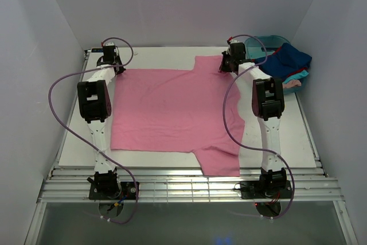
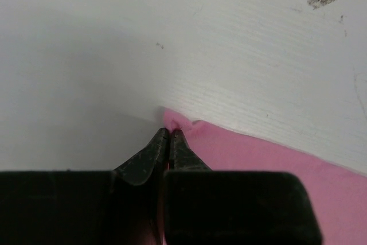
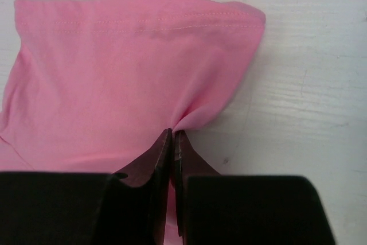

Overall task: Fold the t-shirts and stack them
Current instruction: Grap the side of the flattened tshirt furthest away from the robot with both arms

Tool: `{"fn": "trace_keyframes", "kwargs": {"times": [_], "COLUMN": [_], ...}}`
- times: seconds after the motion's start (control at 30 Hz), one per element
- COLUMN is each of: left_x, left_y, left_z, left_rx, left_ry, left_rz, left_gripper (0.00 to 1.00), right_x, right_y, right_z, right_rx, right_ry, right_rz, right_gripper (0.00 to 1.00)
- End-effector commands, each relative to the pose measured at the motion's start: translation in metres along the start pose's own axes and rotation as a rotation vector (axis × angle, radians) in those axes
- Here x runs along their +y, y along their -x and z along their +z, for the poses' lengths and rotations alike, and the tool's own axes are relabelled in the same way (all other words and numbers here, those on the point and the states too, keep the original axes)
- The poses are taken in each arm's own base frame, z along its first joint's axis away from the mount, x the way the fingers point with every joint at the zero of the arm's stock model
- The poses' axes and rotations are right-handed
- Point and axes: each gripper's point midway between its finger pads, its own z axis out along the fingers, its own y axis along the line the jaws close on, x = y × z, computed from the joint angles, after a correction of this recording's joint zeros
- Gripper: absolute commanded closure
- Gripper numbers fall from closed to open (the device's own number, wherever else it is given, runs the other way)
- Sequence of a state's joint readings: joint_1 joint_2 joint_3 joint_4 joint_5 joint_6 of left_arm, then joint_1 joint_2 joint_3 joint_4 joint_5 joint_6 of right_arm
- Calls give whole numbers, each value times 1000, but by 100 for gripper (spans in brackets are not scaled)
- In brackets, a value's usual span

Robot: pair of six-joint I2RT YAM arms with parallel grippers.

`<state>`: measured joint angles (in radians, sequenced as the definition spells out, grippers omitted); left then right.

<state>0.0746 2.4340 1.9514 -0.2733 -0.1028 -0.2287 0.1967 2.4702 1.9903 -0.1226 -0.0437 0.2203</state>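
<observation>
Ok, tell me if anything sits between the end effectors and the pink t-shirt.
Nothing visible does. The left end effector is pinched on the pink t-shirt at its far left corner, the right end effector on its far sleeve. The teal tub of other shirts sits off to the right, clear of both.

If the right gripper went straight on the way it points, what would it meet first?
The right gripper would push into the pink t-shirt sleeve it pinches; beyond its hem lies white table, though depth is unclear.
</observation>
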Motion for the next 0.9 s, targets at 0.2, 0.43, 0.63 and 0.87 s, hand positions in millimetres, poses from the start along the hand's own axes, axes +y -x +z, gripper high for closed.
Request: {"fn": "trace_keyframes", "kwargs": {"times": [0.2,0.43,0.63,0.87], "left_x": [6,8,14,24], "left_y": [50,43,22,1], "left_z": [-85,-114,-128,-147], "left_rx": [-216,-266,-231,-195], "left_ry": [6,-26,-21,9], "left_rz": [-18,-14,-9,-6], "left_gripper": [96,96,97,97], "right_x": [13,17,21,26], "right_y": [35,14,1,-29], "right_z": [-68,-102,-129,-165], "right_rx": [-106,-73,-58,-15], "right_ry": [39,58,70,60], "right_rz": [-66,-92,-97,-97], "right_gripper": [92,92,92,92]}}
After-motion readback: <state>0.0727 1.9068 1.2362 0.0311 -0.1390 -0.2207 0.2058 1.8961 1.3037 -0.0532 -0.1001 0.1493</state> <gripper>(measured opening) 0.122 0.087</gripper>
